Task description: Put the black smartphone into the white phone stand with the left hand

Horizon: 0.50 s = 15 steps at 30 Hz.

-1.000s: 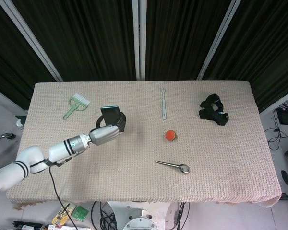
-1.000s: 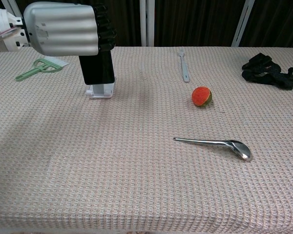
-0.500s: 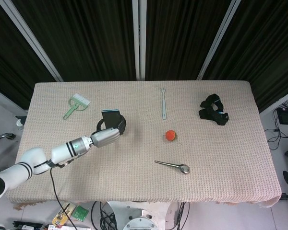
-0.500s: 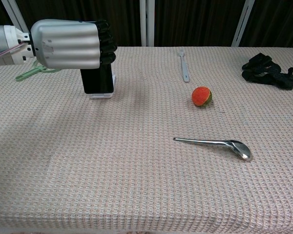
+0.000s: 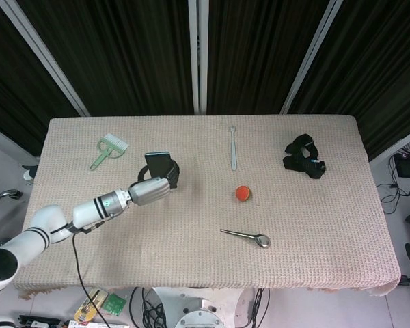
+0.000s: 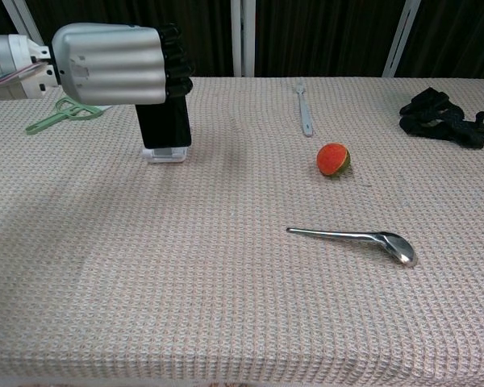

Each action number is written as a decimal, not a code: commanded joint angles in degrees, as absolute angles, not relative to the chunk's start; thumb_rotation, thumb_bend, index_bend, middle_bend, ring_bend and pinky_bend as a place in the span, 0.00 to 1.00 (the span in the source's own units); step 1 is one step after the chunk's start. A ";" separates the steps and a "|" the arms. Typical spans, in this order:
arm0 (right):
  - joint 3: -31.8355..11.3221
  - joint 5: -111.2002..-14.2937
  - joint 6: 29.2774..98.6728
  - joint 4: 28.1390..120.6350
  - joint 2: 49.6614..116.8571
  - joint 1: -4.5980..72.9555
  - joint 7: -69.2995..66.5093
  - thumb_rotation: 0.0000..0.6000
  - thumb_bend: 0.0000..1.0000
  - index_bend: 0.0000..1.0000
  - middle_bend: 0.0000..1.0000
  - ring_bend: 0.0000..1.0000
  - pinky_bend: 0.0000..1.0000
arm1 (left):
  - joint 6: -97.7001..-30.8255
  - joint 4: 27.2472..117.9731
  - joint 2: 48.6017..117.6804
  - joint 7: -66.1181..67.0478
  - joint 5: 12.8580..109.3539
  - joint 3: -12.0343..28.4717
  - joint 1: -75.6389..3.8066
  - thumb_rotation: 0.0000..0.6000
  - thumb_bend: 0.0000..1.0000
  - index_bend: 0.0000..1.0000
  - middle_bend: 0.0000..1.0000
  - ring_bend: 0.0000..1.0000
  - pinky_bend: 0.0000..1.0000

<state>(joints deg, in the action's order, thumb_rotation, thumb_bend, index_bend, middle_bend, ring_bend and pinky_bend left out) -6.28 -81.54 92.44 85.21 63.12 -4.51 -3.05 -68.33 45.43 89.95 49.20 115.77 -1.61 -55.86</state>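
Note:
The black smartphone (image 6: 166, 125) stands upright at the table's left rear, its lower edge held just above the small white phone stand (image 6: 166, 154). My left hand (image 6: 113, 64) is beside and over its top, silver back toward the chest camera, dark fingers curled around the phone's upper part. From the head view the phone (image 5: 157, 162) rises just beyond the left hand (image 5: 154, 190), whose arm reaches in from the lower left. The stand is mostly hidden there. My right hand shows in neither view.
A green brush (image 5: 108, 149) lies left of the phone. A pale toothbrush (image 5: 233, 147), an orange ball (image 5: 243, 193) and a metal spoon (image 5: 246, 236) lie mid-table. A black strap bundle (image 5: 304, 156) sits at the far right.
The left hand lowered the phone toward the white stand, then eased up slightly. More of the stand showed below the phone a second ago.

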 commanded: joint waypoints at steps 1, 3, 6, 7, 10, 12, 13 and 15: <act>-6.26 -81.63 92.47 85.72 62.88 -4.53 -2.74 1.00 0.18 0.00 0.00 0.00 0.00 | -68.94 43.94 91.01 48.21 115.87 -2.06 -56.17 1.00 0.51 0.49 0.47 0.38 0.37; -6.24 -81.34 92.30 86.39 62.54 -4.62 -2.35 1.00 0.18 0.00 0.00 0.00 0.00 | -69.05 42.74 91.76 47.77 115.72 -2.23 -56.35 1.00 0.51 0.49 0.47 0.38 0.37; -6.38 -80.87 92.24 86.87 62.15 -4.75 -2.07 1.00 0.18 0.00 0.00 0.00 0.00 | -69.27 41.09 92.71 47.12 115.36 -2.45 -56.48 1.00 0.51 0.49 0.47 0.38 0.37; -6.43 -80.74 92.22 86.96 62.07 -4.78 -2.05 1.00 0.18 0.00 0.00 0.00 0.00 | -69.32 40.64 92.90 46.92 115.29 -2.56 -56.51 1.00 0.51 0.49 0.47 0.38 0.37; -6.56 -80.53 92.22 87.18 61.90 -4.81 -1.94 1.00 0.18 0.00 0.00 0.00 0.00 | -69.43 39.23 93.32 46.17 115.06 -3.08 -56.61 1.00 0.51 0.49 0.47 0.38 0.37; -6.59 -80.48 92.07 87.19 61.95 -4.73 -1.86 1.00 0.18 0.00 0.00 0.00 0.00 | -69.43 38.61 93.49 45.80 114.92 -3.39 -56.61 1.00 0.51 0.49 0.47 0.38 0.37; -6.59 -80.44 91.95 87.17 62.01 -4.69 -1.83 1.00 0.18 0.00 0.00 0.00 0.00 | -69.46 38.35 93.60 45.66 114.89 -3.58 -56.60 1.00 0.51 0.49 0.47 0.38 0.37; -6.58 -80.32 91.58 87.15 62.14 -4.53 -1.72 1.00 0.18 0.00 0.00 0.00 0.00 | -69.61 37.84 93.87 45.22 114.78 -3.92 -56.61 1.00 0.51 0.49 0.47 0.38 0.37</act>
